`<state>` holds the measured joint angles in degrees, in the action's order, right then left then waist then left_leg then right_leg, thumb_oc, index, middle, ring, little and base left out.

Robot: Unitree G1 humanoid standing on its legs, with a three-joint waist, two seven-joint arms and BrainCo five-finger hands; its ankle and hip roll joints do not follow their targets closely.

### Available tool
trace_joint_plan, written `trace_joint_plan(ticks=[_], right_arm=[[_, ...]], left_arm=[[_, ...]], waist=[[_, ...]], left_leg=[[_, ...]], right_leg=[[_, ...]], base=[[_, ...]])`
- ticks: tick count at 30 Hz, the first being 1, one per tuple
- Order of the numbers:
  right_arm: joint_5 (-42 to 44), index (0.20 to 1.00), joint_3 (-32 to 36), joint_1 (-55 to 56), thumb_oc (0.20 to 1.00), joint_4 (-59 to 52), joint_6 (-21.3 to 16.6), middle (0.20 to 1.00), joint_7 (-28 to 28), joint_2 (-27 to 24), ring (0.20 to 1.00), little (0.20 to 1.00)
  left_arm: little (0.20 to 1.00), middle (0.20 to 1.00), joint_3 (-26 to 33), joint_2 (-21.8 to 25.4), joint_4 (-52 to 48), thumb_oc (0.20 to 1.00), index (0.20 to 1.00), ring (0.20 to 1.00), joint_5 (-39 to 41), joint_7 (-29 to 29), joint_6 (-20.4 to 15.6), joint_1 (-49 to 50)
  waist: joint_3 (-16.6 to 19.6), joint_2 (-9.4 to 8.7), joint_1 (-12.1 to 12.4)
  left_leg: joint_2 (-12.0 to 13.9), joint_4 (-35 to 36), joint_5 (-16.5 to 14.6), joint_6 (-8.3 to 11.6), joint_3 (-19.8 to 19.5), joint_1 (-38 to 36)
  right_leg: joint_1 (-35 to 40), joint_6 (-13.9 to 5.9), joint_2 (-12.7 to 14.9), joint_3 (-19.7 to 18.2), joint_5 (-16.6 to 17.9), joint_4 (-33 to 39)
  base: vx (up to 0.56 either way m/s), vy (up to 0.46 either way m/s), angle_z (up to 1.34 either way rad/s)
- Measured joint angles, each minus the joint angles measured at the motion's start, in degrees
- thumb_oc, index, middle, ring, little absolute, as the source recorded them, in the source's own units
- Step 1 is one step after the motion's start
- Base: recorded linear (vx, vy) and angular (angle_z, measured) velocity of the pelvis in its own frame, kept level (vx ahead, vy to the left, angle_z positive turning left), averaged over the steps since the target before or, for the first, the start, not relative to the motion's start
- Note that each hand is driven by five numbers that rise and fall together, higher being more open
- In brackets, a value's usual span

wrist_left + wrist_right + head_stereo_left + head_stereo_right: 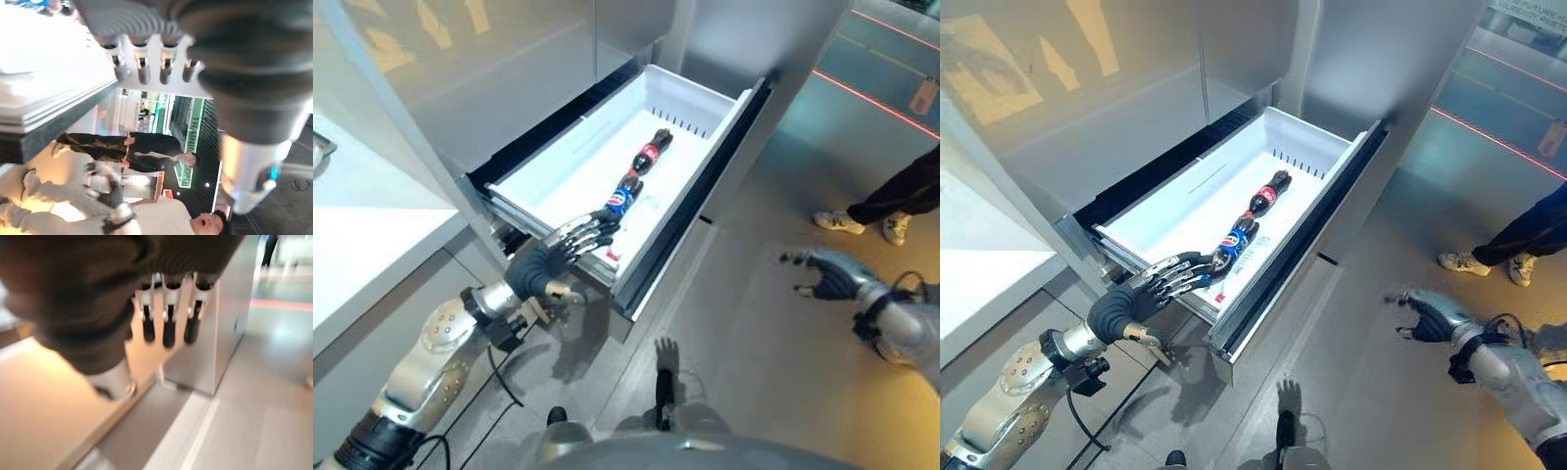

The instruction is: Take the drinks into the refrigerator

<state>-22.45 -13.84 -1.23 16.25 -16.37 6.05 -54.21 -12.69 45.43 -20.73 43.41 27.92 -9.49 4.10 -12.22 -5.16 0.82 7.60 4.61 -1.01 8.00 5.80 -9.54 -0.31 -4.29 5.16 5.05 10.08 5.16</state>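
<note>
The refrigerator's bottom drawer (697, 91) stands pulled out, white inside. Two dark cola bottles lie end to end in it: one with a red label (649, 152) farther back, one with a blue label (625, 196) nearer the front. My left hand (558, 257) is at the drawer's near corner, its straight fingers (142, 68) reaching over the rim just short of the blue-label bottle; it is open and holds nothing. Over the floor to the right of the drawer hovers my right hand (827, 274), open and empty, with its fingers (168, 328) spread.
A white counter (362, 225) lies at the left. The drawer's dark front panel (695, 211) juts out over the grey floor. A person's legs and pale shoes (891, 211) stand at the far right, beyond my right hand. The refrigerator's steel side (234, 318) rises ahead.
</note>
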Motion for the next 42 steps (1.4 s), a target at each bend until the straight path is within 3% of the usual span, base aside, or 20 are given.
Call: trace_joint_plan(ticks=[6,17,21,27,29,30,34,38,42], right_arm=[[-1.93,0.200,-14.03,-13.68,0.200,6.35,0.49,0.200,0.59,6.15,0.200,0.200],[-6.18,0.200,-30.78,-30.12,0.200,20.77,1.12,0.200,2.07,13.87,0.200,0.200],[-6.29,0.200,-31.34,-30.55,0.200,22.18,1.55,0.200,2.17,14.20,0.200,0.200],[-6.34,0.200,-31.58,-30.58,0.200,27.20,2.35,0.200,1.87,14.92,0.200,0.200],[-6.32,0.200,-31.67,-30.76,0.200,27.21,2.68,0.200,1.81,14.97,0.200,0.200],[-6.32,0.200,-31.65,-31.14,0.200,27.34,2.68,0.200,1.72,15.04,0.200,0.200],[-6.16,0.200,-31.66,-34.81,0.200,29.18,2.67,0.200,1.02,15.42,0.200,0.200],[-6.03,0.200,-31.67,-39.69,0.200,29.84,2.63,0.200,-0.27,15.21,0.200,0.200],[-3.68,0.200,-30.26,-48.52,0.200,28.71,2.65,0.200,-6.64,16.30,0.200,0.200]], left_arm=[[1.000,1.000,-2.73,-0.33,0.09,1.000,1.000,1.000,0.07,-0.19,-1.00,-3.09],[1.000,1.000,-6.58,-0.77,1.80,1.000,1.000,1.000,1.21,-0.48,-1.19,-6.02],[1.000,1.000,-6.82,-0.82,1.82,1.000,1.000,1.000,1.29,-0.47,-1.20,-6.23],[1.000,1.000,-10.55,-1.43,1.86,1.000,1.000,1.000,2.59,-0.40,-1.12,-10.83],[1.000,1.000,-10.93,-1.69,1.85,1.000,1.000,1.000,2.91,-0.39,-1.15,-11.38],[1.000,1.000,-11.17,-1.70,1.85,1.000,1.000,1.000,2.96,-0.40,-1.11,-11.59],[1.000,1.000,-11.39,-1.66,1.80,1.000,1.000,1.000,3.09,-0.43,-1.09,-12.06],[1.000,1.000,-11.39,-1.82,1.78,1.000,1.000,1.000,3.61,-0.51,-1.17,-12.48],[1.000,1.000,-11.38,-2.08,1.80,1.000,1.000,1.000,3.61,-1.11,-1.20,-12.67]], waist=[[0.58,0.77,1.59],[0.41,1.21,6.22],[-0.13,1.39,6.90],[-2.79,2.01,8.39],[-3.62,2.67,10.02],[-4.06,3.21,11.49],[-4.53,3.83,12.71],[-4.50,3.73,14.41],[-4.48,3.72,15.59]], left_leg=[[0.02,-0.01,0.32,0.13,-0.91,0.07],[0.19,-0.01,1.58,0.23,-5.28,1.45],[0.35,-0.17,2.24,0.39,-8.16,3.20],[0.11,-2.19,4.11,0.99,-20.30,9.69],[-0.27,-2.88,4.57,1.32,-23.81,11.53],[-0.59,-3.36,4.62,1.35,-25.44,12.55],[-2.07,-4.35,4.86,1.08,-30.68,14.68],[-3.03,-4.62,5.49,0.25,-31.21,15.20],[-4.49,-5.06,5.59,0.33,-31.27,15.20]], right_leg=[[0.41,0.02,0.10,0.80,-0.05,0.01],[1.70,0.00,0.63,5.02,-0.84,0.01],[1.99,0.13,0.74,7.89,-1.21,0.00],[3.62,0.41,1.00,19.27,-2.86,-0.12],[4.19,0.57,0.95,22.63,-3.49,-0.20],[4.08,0.33,1.10,24.04,-3.96,-1.13],[4.11,-0.13,2.68,28.72,-6.94,-5.12],[3.60,-1.13,4.62,28.94,-10.73,-10.40],[2.95,-1.98,6.73,29.17,-11.90,-12.87]], base=[[0.00,-0.011,0.07],[-0.01,-0.037,0.21],[-0.04,-0.064,0.36],[-0.03,-0.087,0.94],[0.00,-0.074,0.99],[0.01,-0.064,0.77],[0.09,-0.058,0.70],[0.06,-0.003,0.52],[0.00,0.047,0.08]])
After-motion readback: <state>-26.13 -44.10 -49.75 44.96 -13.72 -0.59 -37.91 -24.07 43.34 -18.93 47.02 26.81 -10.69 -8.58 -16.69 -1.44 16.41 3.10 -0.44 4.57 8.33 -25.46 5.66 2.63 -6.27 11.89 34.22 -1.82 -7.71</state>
